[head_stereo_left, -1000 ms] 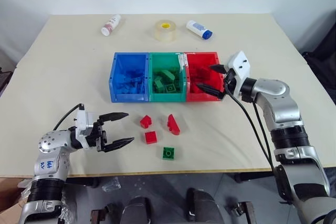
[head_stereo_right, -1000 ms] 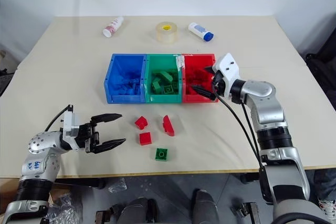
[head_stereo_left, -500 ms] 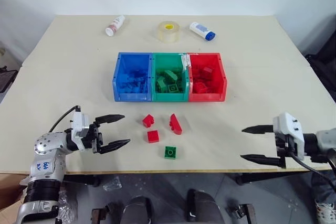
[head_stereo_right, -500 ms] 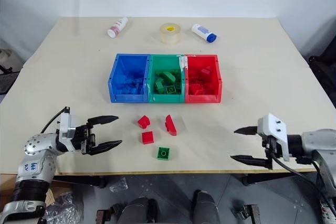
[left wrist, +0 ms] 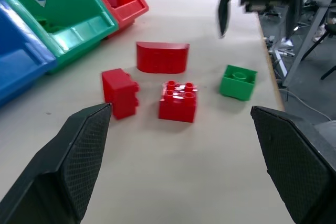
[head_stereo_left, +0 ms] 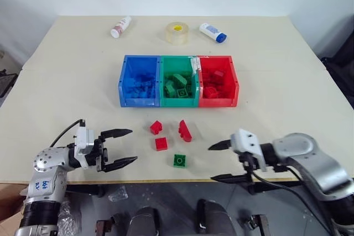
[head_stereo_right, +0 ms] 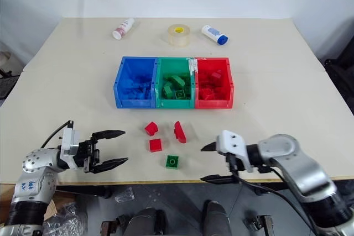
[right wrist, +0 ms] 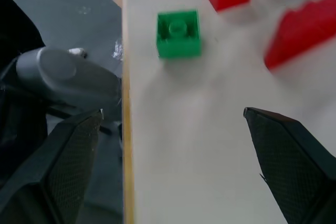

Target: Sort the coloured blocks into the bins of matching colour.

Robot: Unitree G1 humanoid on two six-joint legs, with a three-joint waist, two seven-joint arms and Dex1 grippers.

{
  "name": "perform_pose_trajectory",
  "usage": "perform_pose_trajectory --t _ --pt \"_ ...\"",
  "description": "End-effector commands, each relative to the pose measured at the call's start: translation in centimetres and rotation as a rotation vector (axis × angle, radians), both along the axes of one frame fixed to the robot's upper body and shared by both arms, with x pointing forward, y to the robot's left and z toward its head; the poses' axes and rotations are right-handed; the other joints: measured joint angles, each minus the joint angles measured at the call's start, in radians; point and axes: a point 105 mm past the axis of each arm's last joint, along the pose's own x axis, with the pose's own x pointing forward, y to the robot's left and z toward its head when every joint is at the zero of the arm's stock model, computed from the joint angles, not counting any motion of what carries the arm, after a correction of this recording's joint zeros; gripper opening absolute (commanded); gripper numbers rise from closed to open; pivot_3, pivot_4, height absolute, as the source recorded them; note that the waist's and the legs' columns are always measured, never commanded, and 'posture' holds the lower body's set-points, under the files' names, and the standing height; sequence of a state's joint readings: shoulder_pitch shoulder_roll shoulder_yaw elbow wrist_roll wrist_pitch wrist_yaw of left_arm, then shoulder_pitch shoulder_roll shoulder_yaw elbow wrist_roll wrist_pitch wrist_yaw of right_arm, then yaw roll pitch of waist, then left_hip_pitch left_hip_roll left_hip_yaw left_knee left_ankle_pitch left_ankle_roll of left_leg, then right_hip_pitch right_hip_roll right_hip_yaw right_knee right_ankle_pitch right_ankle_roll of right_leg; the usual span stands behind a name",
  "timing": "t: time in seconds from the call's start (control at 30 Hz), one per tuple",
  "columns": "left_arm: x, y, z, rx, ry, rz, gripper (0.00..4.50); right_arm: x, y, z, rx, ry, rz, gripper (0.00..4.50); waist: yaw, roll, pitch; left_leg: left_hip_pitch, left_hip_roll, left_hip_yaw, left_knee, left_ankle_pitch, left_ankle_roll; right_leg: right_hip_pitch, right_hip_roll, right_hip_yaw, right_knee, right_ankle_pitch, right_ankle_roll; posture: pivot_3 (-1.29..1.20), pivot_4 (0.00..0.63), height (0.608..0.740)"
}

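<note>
Four loose blocks are lying on the table in the lower middle of the head view, below the row of bins. A small red block is sitting at the upper left of the group, a curved red block at the upper right, a square red block below the first, and a green block lowest, near the table's front edge. All four are lying apart from one another.

Three joined bins are standing in the centre of the frame: the blue bin at the left, the green bin in the middle, the red bin at the right. Each one is holding blocks of its own colour.

I am holding my left gripper at the lower left of the frame, fingers spread wide, gripping nothing, pointing toward the loose blocks. I am holding my right gripper at the lower right, over the front edge of the table, fingers likewise spread wide and empty, just right of the green block. Neither gripper is touching a block.

Two white bottles, one at the upper left and one at the upper right, are lying on either side of a tape roll along the far side of the table.
</note>
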State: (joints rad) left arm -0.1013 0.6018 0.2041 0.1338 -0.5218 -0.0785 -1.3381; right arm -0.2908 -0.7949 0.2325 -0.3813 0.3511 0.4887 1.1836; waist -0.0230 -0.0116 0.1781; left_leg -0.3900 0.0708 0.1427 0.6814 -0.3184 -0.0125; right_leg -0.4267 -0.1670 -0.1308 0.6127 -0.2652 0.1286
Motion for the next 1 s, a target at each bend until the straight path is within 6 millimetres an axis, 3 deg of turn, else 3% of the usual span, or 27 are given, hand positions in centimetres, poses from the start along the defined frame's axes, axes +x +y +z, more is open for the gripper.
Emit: perform_pose_trajectory --t 0.03,0.33,0.43,0.6,0.67,0.77,1.0 --pt "-0.7 0.0 0.9 -0.022 -0.03 0.015 4.5 0.3 1.9 -0.7 -0.025 -0.006 0.047 4.49 -0.002 0.0 0.0 0.0 0.0 0.0 0.0 0.0 0.0 0.0 0.0 0.0 0.0 0.0 0.0 0.0 0.15 0.74" --pt "-2.0 0.1 0.9 -0.033 -0.022 0.077 4.5 1.4 6.4 -2.6 -0.029 -0.016 0.116 4.49 -0.005 0.0 0.0 0.0 0.0 0.0 0.0 0.0 0.0 -0.001 0.0 0.0 0.004 0.0 0.0 0.0 0.15 0.74" --pt "-2.0 0.2 1.0 -0.032 -0.029 0.094 4.5 2.1 6.9 -3.2 -0.049 0.003 0.097 3.84 -0.005 0.0 0.0 0.0 0.0 0.0 0.0 0.0 0.0 0.0 0.0 0.0 0.004 0.0 0.0 0.0 0.15 0.74" --pt "-1.7 0.3 1.2 -0.033 -0.04 0.105 4.5 2.6 7.6 -2.8 -0.026 -0.024 0.108 2.06 -0.006 0.0 0.0 0.001 0.001 0.001 0.0 -0.001 0.0 0.0 0.0 0.0 0.005 -0.001 -0.001 0.0 0.15 0.74" --pt "-1.4 0.2 1.2 -0.034 -0.045 0.104 4.5 2.7 7.5 -2.2 -0.008 -0.036 0.106 1.49 -0.006 0.0 0.0 0.001 0.001 0.001 0.0 -0.001 -0.001 -0.001 0.0 0.0 0.006 -0.001 -0.001 0.0 0.15 0.74" --pt "-1.2 0.0 1.3 -0.037 -0.051 0.101 4.5 2.5 7.5 -1.2 0.034 -0.044 0.113 1.48 -0.006 0.0 0.0 0.001 0.001 0.001 0.0 -0.001 -0.001 -0.001 0.001 -0.001 0.006 -0.001 -0.002 0.0 0.15 0.74" --pt "-0.3 -0.1 1.6 -0.041 -0.067 0.094 4.5 4.0 8.1 4.6 0.23 -0.113 0.068 1.48 -0.006 0.0 0.0 0.0 0.001 0.001 0.0 -0.001 -0.001 -0.001 0.001 -0.001 0.006 -0.001 -0.002 0.0 0.15 0.74"
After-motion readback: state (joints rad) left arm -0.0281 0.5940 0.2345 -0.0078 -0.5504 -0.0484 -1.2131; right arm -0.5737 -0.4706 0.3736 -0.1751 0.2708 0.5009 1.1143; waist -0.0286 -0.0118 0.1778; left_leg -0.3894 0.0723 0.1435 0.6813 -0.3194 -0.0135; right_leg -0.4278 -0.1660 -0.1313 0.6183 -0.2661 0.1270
